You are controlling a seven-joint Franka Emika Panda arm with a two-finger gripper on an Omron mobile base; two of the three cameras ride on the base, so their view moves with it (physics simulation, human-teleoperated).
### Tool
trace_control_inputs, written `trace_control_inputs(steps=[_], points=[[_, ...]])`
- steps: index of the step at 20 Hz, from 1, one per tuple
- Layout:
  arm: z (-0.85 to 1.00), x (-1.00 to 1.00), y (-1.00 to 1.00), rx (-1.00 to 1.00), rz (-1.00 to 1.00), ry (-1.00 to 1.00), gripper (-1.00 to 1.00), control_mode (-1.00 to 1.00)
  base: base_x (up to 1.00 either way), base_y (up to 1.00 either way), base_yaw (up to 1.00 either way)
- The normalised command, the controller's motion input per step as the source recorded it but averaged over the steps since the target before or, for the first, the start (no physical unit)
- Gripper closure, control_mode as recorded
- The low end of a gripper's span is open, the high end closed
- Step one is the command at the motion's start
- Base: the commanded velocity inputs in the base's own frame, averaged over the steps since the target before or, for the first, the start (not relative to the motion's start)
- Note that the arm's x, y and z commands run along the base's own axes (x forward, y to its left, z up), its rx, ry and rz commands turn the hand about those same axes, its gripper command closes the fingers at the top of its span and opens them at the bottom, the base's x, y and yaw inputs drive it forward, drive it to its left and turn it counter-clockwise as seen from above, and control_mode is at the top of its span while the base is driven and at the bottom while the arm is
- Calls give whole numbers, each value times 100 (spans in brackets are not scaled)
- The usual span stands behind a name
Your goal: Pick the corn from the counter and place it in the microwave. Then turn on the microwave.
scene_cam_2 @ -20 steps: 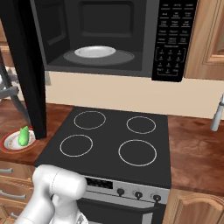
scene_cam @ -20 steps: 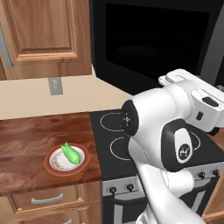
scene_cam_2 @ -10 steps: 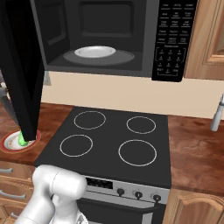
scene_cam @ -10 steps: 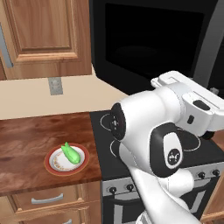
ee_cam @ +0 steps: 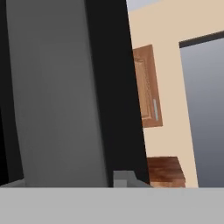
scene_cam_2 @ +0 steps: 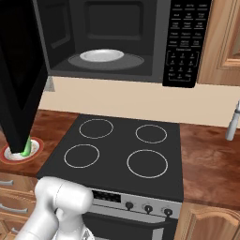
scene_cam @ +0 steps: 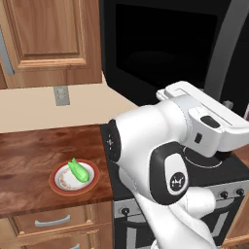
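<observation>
On the left stretch of the reddish-brown surface (scene_cam: 44, 151), the corn (scene_cam: 79, 171) lies on a white, red-rimmed plate (scene_cam: 58, 187), its pointed tip aimed away toward the wall. In the right base view a sliver of green corn (scene_cam_2: 26, 146) and plate (scene_cam_2: 9, 154) shows under the lower edge of the swung-out microwave door (scene_cam_2: 18, 75). Right of the plate sits the black stovetop (scene_cam_2: 122, 154) with four white rings (knobs run along its front edge). Above it the microwave (scene_cam_2: 112, 42) stands open, a white dish (scene_cam_2: 101, 55) on its turntable and the button panel (scene_cam_2: 183, 42) at its right. The robot's white arm (scene_cam: 165, 146) bulks in front of the stove in the left base view. I cannot tell whether the pincer is open or closed; the hand view faces the dark door (ee_cam: 65, 92) close up.
</observation>
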Motion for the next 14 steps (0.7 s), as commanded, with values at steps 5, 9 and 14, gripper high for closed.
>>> trace_control_inputs(steps=[5, 9, 14], points=[[0, -46, 15, 0, 0, 0, 100, -100, 0, 0, 0], [0, -43, 15, 0, 0, 0, 100, -100, 0, 0, 0], [-2, -39, 16, 0, 0, 0, 100, -100, 0, 0, 0]])
